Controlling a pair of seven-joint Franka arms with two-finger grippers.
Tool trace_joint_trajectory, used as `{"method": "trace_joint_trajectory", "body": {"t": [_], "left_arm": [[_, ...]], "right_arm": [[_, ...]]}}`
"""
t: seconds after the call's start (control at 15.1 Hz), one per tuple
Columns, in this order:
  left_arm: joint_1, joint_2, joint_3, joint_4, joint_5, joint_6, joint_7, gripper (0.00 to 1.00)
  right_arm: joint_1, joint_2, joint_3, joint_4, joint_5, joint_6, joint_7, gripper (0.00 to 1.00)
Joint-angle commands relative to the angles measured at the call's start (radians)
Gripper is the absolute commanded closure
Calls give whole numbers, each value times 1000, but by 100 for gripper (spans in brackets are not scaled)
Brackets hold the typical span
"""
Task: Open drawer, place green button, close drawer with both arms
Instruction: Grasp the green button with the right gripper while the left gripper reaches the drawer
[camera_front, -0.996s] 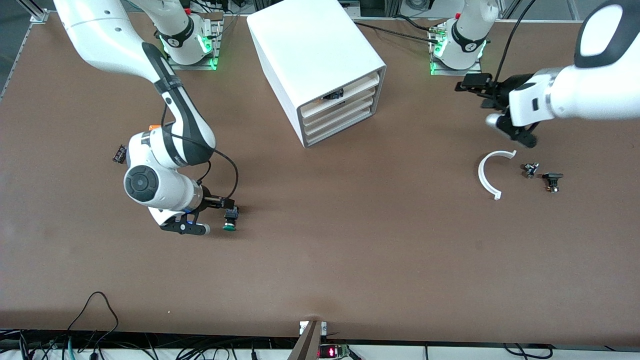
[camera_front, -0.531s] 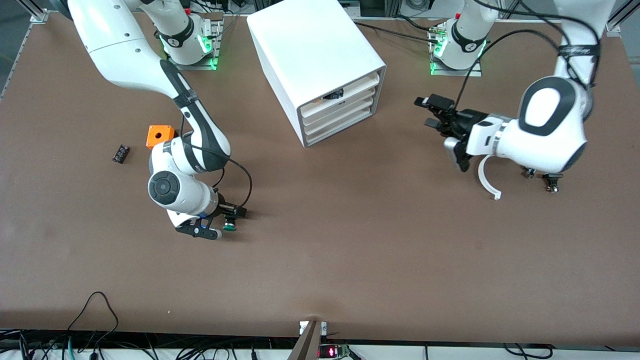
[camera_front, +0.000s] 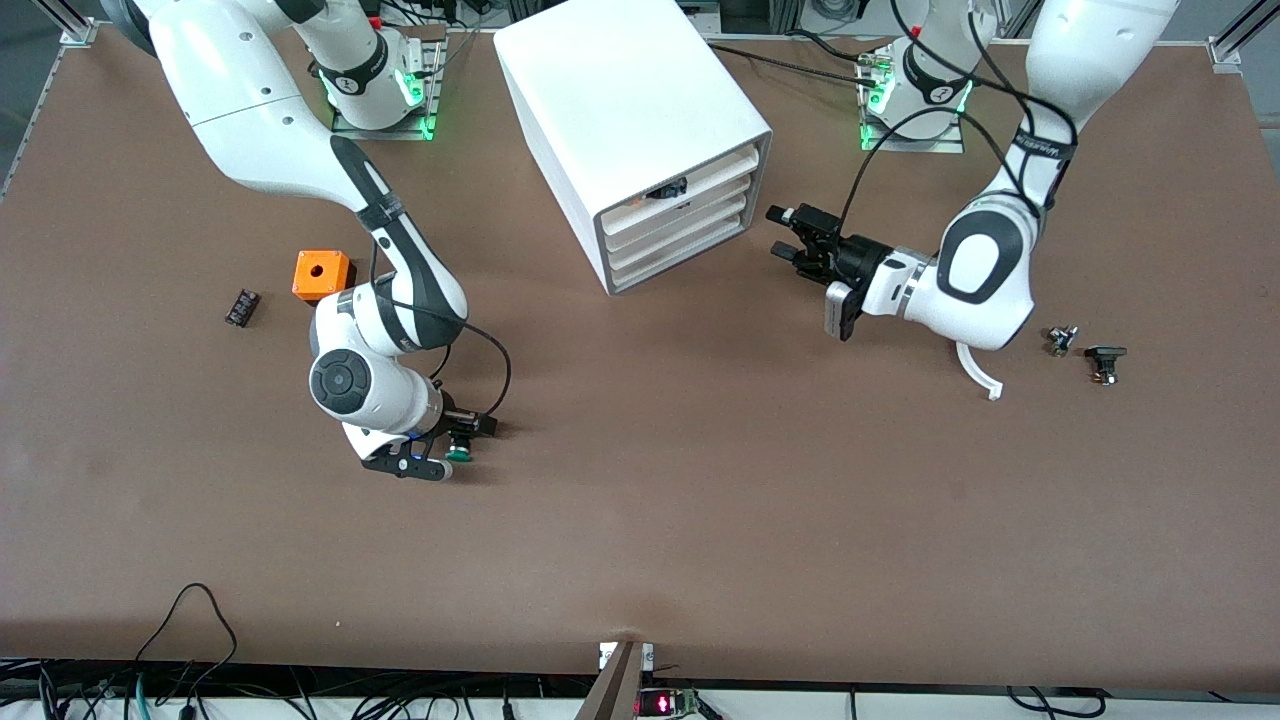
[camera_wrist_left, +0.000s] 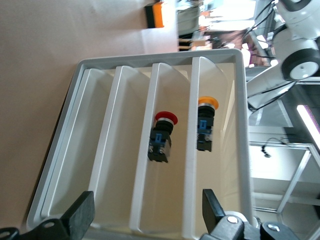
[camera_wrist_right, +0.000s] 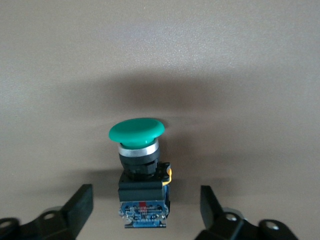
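1. The cabinet (camera_front: 640, 130) holds a red-capped button (camera_wrist_left: 161, 137) and a yellow-capped button (camera_wrist_left: 205, 125) in separate compartments.
2. The green button (camera_front: 461, 446) lies on the counter (camera_front: 700, 480) between the right pincer's (camera_front: 440, 448) spread fingers, ungripped.
3. The left pincer (camera_front: 800, 240), open and empty, has swung closer to the drawer (camera_front: 680, 222) fronts.

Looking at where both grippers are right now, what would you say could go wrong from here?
The right gripper straddles the green button with its fingers not yet touching; the button lies on its side, so closing may roll or twist it. The left gripper faces the cabinet, whose drawers have thin front edges, so its fingers might slip or take the wrong drawer.
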Motion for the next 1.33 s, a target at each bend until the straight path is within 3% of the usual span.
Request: {"method": "trace_joint_trajectory", "body": {"t": [0.0, 0.2, 0.33, 0.8, 1.0, 1.06, 1.26], "left_arm": [[-22, 97, -15, -26, -120, 5, 158, 14], [-56, 121, -29, -64, -173, 80, 219, 23], [-70, 153, -36, -78, -209, 98, 244, 28], [-98, 198, -52, -93, -248, 130, 293, 37], [-116, 200, -67, -109, -289, 152, 296, 42], [-121, 203, -67, -109, -292, 160, 301, 45], [-134, 216, -69, -109, -297, 164, 312, 71]], "right_arm": [[4, 10, -1, 16, -12, 2, -32, 53], [4, 10, -1, 14, -12, 2, -30, 88], [3, 8, -1, 14, -10, 2, -27, 100], [1, -1, -1, 34, 1, -7, -29, 100], [3, -1, 0, 109, 4, -107, 8, 100], [3, -1, 0, 140, 2, -144, 35, 100], [9, -3, 2, 232, 4, -263, 66, 100]]}}
